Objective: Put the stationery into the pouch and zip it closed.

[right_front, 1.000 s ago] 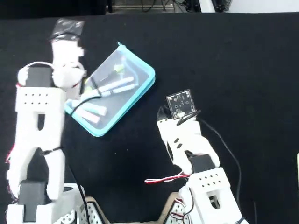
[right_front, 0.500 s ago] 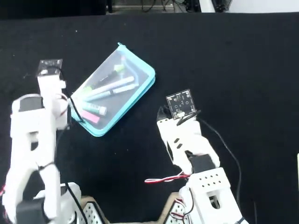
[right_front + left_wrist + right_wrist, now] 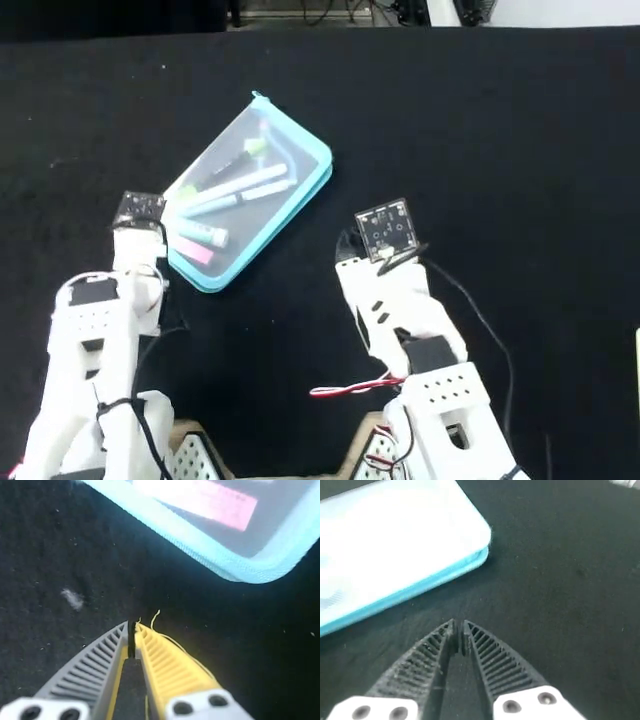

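A light blue pouch (image 3: 300, 185) with a clear face lies on the black table, holding several pens and markers (image 3: 235, 188) and a pink eraser-like block (image 3: 192, 251). Its edge looks closed all round. My left gripper (image 3: 133, 626) is shut with nothing in it, just off the pouch's near left corner (image 3: 260, 570). My right gripper (image 3: 458, 628) is also shut and empty, over bare table a short way from the pouch's right corner (image 3: 481, 540). In the high view the left arm (image 3: 135, 225) is beside the pouch and the right arm (image 3: 385, 250) is to its right.
Black cloth (image 3: 500, 130) covers the table, with wide free room to the right and behind the pouch. A red and white cable (image 3: 350, 385) lies near the right arm's base. A speck of lint (image 3: 72, 598) sits on the cloth near my left gripper.
My left arm has pulled back from over the pouch's left side toward the front and now sits beside the near left corner. The pouch and the right arm have not moved.
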